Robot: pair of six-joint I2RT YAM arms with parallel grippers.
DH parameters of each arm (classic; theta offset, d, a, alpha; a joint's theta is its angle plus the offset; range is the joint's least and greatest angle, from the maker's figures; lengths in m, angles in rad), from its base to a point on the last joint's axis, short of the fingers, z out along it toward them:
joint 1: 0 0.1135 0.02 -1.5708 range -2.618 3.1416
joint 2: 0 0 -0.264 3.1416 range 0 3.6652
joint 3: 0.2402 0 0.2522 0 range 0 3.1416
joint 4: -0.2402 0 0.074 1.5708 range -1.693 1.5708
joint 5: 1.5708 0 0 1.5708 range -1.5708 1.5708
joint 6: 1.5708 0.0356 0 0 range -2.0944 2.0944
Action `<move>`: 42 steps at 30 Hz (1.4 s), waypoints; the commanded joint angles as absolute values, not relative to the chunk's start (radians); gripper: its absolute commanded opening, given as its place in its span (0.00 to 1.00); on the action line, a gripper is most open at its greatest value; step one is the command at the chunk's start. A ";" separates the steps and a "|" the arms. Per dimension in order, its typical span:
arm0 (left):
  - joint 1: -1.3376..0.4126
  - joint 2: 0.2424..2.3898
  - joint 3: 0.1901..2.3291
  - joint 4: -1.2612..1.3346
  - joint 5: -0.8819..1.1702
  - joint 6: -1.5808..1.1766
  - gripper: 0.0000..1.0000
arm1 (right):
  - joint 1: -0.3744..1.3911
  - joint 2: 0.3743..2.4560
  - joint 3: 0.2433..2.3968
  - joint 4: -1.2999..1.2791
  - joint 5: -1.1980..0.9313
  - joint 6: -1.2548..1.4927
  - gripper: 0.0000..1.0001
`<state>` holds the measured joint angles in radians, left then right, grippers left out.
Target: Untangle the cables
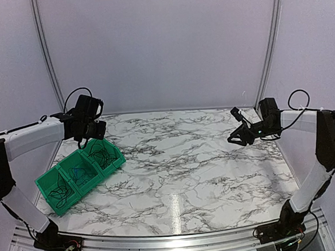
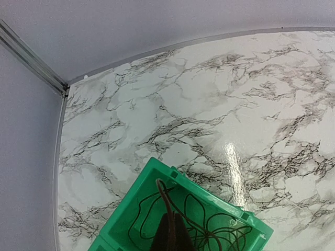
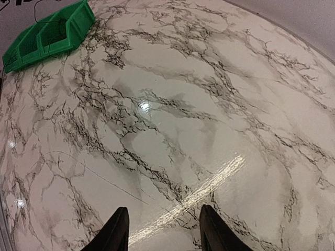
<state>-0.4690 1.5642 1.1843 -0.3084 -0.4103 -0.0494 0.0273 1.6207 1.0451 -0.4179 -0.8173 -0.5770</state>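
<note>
The cables lie as thin black loops in a green three-part bin [image 1: 94, 185] at the table's left. One black bundle [image 1: 103, 154] fills the far compartment, a blue one [image 1: 77, 172] the middle. My left gripper [image 1: 88, 141] hangs over the far compartment. In the left wrist view that gripper [image 2: 171, 217] is shut on a black cable [image 2: 158, 185] that rises from between its fingers, above more loose loops [image 2: 225, 230]. My right gripper [image 1: 233, 138] hovers over the table's right side; its fingers [image 3: 116, 230] stand apart, open, with nothing between them.
The bin's rim [image 2: 220, 201] faces up from the marble table top [image 1: 175, 159]. From the right wrist, the bin [image 3: 47, 34] shows far off at the upper left. Pale walls with metal rails [image 1: 44, 53] enclose the back and sides.
</note>
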 commanded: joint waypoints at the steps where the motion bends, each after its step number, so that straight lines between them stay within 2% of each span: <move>1: -0.449 1.614 1.181 -0.217 -0.371 -0.090 0.00 | 0.049 1.638 1.087 -0.442 -0.806 -0.596 0.47; 6: -0.399 1.695 1.222 -0.299 -0.328 -0.145 0.00 | 0.060 1.641 1.090 -0.449 -0.795 -0.605 0.47; 10: -0.360 1.717 1.231 -0.371 -0.218 -0.196 0.00 | 0.066 1.645 1.092 -0.454 -0.787 -0.611 0.47; 28: -0.292 1.880 1.308 -0.440 -0.003 -0.241 0.00 | 0.127 1.675 1.109 -0.486 -0.728 -0.646 0.47; 31: -0.292 1.848 1.312 -0.457 -0.003 -0.247 0.24 | 0.126 1.677 1.111 -0.487 -0.726 -0.647 0.47; 35: -0.292 1.774 1.298 -0.470 -0.049 -0.260 0.40 | 0.130 1.683 1.112 -0.491 -0.723 -0.650 0.47; 38: -0.292 1.715 1.294 -0.492 -0.076 -0.267 0.46 | 0.134 1.685 1.114 -0.492 -0.720 -0.651 0.47; 42: -0.296 1.628 1.267 -0.498 -0.038 -0.282 0.49 | 0.141 1.691 1.116 -0.496 -0.714 -0.655 0.47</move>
<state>-0.2943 1.7298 1.2816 -0.4591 -0.0532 -0.2626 0.1230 1.6733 1.0744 -0.4808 -0.7238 -0.6376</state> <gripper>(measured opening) 0.484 0.467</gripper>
